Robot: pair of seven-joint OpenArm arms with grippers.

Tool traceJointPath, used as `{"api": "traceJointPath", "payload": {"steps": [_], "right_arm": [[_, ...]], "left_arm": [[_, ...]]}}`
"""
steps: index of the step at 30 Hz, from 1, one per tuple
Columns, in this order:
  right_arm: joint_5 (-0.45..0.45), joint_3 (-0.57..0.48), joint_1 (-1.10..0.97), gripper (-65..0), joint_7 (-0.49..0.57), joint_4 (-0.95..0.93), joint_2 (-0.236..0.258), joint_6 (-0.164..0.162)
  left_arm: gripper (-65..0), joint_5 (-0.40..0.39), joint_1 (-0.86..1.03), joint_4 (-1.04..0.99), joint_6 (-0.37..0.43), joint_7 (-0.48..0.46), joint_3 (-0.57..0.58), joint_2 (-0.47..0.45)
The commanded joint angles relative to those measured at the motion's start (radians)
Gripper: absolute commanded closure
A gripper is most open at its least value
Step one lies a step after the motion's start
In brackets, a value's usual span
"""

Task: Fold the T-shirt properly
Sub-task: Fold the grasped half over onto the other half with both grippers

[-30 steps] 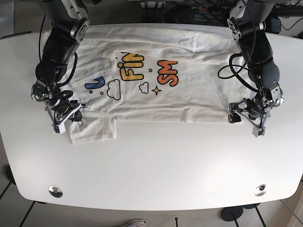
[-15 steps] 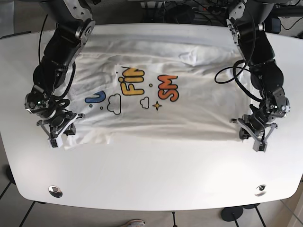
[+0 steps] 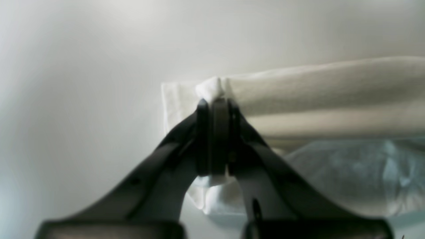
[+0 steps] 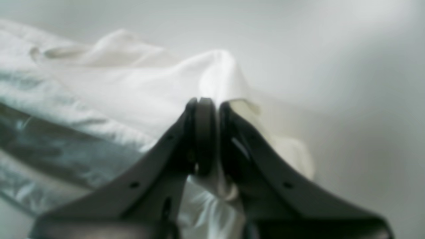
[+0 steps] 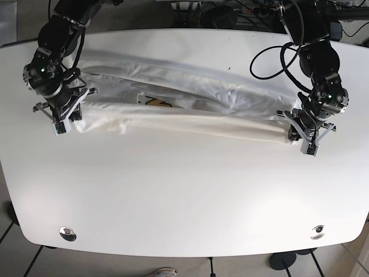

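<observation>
Left wrist view: left gripper (image 3: 214,99) pressed together on a bunched white corner of the T-shirt (image 3: 325,89), cloth squeezed out at 12 o'clock above the tips and hanging again at 6 o'clock below them. Right wrist view: right gripper (image 4: 208,103) likewise clamped on a fold of the same shirt (image 4: 139,86), fabric rising in a hump at 12 o'clock and trailing off toward 9 o'clock.

Base view: left gripper (image 5: 308,140) at 3 o'clock on the desk (image 5: 184,196), right gripper (image 5: 60,118) at 9 o'clock, shirt (image 5: 190,112) stretched between them as a long narrow band across the far half of the desk.

Half a second earlier: both grippers nearer the 6 o'clock edge, garment's far side already folded in, coloured print partly on show. Now: both carried up toward 12 o'clock, near hem lifted and drawn over the body, print almost wholly covered, only a small yellow scrap (image 5: 155,102) peeking out near the middle. Front layer not square on the back layer; slack wrinkles along the band, right-hand end sitting lower than the left-hand end.

Judged meaning: next lengthwise fold largely made, hem not yet laid down and released. Likely need: even tension, edges lined up before letting go, otherwise a skewed, rumpled fold.
</observation>
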Motion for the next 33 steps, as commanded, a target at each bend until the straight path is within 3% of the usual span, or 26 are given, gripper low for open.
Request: {"api": "traceJointPath", "payload": {"steps": [1,5,7,11,14,15,16,19,21,22,24,27,29,33], "right_arm": [[0.039,0.039,-0.042,-1.9,0.020,0.033,-0.021,-0.001],[0.058,0.085,-0.111,-2.2,0.022,0.030,-0.055,-0.001],[0.061,0.085,-0.134,-7.9,0.022,0.030,-0.055,-0.001],[0.062,0.133,-0.162,-39.0,0.022,0.047,-0.059,-0.001],[0.139,0.199,-0.169,-52.8,0.019,0.094,-0.061,-0.001],[0.214,0.222,-0.183,-53.0,0.017,0.111,-0.058,-0.001],[0.260,0.228,-0.188,-53.0,0.017,0.122,-0.053,-0.001],[0.383,0.191,-0.183,-52.8,0.011,0.127,-0.012,-0.001],[0.383,0.122,-0.168,-50.6,0.009,0.124,-0.002,-0.001],[0.380,0.082,-0.162,-46.3,0.009,0.104,-0.004,-0.001],[0.298,0.049,-0.151,-32.2,0.014,0.030,-0.015,-0.001],[0.174,0.055,-0.120,-18.2,0.017,-0.071,-0.041,-0.001],[0.108,0.055,-0.105,-13.3,0.037,-0.151,-0.038,-0.001],[0.033,0.042,-0.053,-14.0,0.140,-0.311,-0.001,-0.001]], "left_arm": [[0.0,-0.004,-0.016,0.017,0.002,-0.021,-0.019,-0.019],[0.0,-0.002,0.014,0.020,0.002,-0.019,-0.019,-0.021],[0.0,-0.001,0.030,0.018,0.002,-0.017,-0.015,-0.038],[-2.1,0.002,0.068,0.020,0.002,-0.016,-0.013,-0.041],[-21.7,0.002,0.093,0.025,0.006,-0.016,-0.016,-0.041],[-28.9,0.002,0.096,0.043,0.006,-0.016,-0.018,-0.041],[-30.7,0.002,0.097,0.075,0.006,-0.016,-0.021,-0.041],[-28.7,-0.006,0.134,0.259,0.005,-0.016,-0.030,-0.027],[-28.7,-0.001,0.128,0.267,0.005,-0.016,-0.001,0.008],[-28.7,0.002,0.126,0.235,0.005,-0.017,0.034,0.024],[-28.6,0.002,0.087,0.147,0.011,-0.017,0.105,0.024],[-28.6,0.002,0.073,0.029,0.011,-0.019,0.102,0.017],[-28.6,0.001,0.077,-0.028,0.006,-0.021,0.096,0.002],[-28.6,-0.001,0.082,-0.124,0.005,-0.022,0.001,-0.033]]}}
